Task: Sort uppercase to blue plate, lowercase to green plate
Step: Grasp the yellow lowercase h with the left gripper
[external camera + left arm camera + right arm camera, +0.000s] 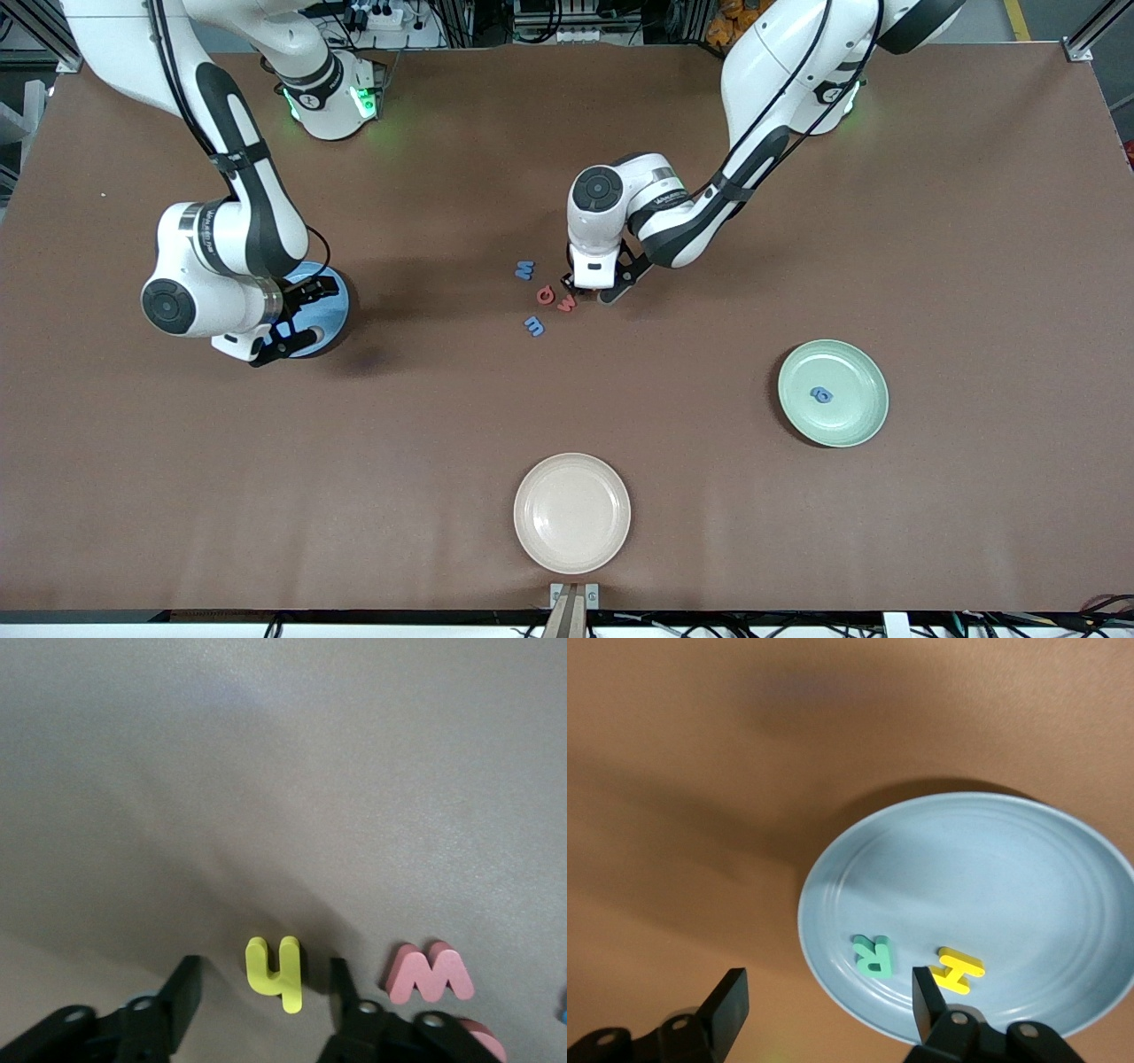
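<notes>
Front view: I am seeing the cream plate [571, 513] nearest, then the green plate [833, 392] carrying the blue a-like letter [821, 394]. The left gripper [264, 1003] is straddling the yellow h [276, 973] with jaws apart, not touching it. The right gripper [830, 1005] is hanging open over the blue plate [1028, 877] holding R [873, 955] and H [955, 970].

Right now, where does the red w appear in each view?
Front view: red w on the table, just beside the left gripper.
Left wrist view: red w beside the yellow h, which lies between the jaws.
Right wrist view: not in it.
Shared landmark: the left gripper.
</notes>
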You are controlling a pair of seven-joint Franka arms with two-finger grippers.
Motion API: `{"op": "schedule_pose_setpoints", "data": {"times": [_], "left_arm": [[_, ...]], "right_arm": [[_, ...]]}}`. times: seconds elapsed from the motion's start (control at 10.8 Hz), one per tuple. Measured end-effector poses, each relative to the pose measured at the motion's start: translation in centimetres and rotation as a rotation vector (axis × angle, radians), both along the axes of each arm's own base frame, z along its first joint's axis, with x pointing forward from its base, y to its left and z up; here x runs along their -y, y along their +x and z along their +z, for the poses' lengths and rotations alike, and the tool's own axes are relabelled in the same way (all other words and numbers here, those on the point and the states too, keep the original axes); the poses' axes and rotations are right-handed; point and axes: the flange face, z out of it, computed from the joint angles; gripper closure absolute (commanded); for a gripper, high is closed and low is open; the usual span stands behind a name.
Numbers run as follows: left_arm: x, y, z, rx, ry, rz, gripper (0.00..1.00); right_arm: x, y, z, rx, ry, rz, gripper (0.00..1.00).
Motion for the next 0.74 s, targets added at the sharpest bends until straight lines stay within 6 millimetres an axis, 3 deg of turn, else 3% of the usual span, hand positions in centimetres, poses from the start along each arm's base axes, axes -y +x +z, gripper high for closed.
{"op": "schedule_pose_setpoints", "data": {"times": [0.09, 0.19, 0.28, 0.56, 0.74], "left_arm": [[0.1, 0.1, 0.1, 0.003, -0.005, 0.001, 0.72], [0.0, 0.1, 0.1, 0.004, -0.005, 0.002, 0.9], [0.0, 0.4, 0.2, 0.008, -0.008, 0.005, 1.0], [-0.3, 1.1, 0.5, 0.018, -0.007, 0.014, 1.0], [-1.3, 3.3, 2.7, 0.059, -0.012, 0.041, 1.0]], "right_arm": [[-0.6, 0.3, 0.7, -0.011, -0.007, -0.019, 0.17], [-1.4, 0.6, 1.3, -0.021, -0.016, -0.041, 0.17], [-2.7, 0.7, 1.7, -0.026, -0.025, -0.06, 0.17], [-5.7, 1.1, 3.1, -0.028, -0.044, -0.099, 0.16], [-7.8, 1.2, 4.1, -0.034, -0.061, -0.138, 0.15]]}}
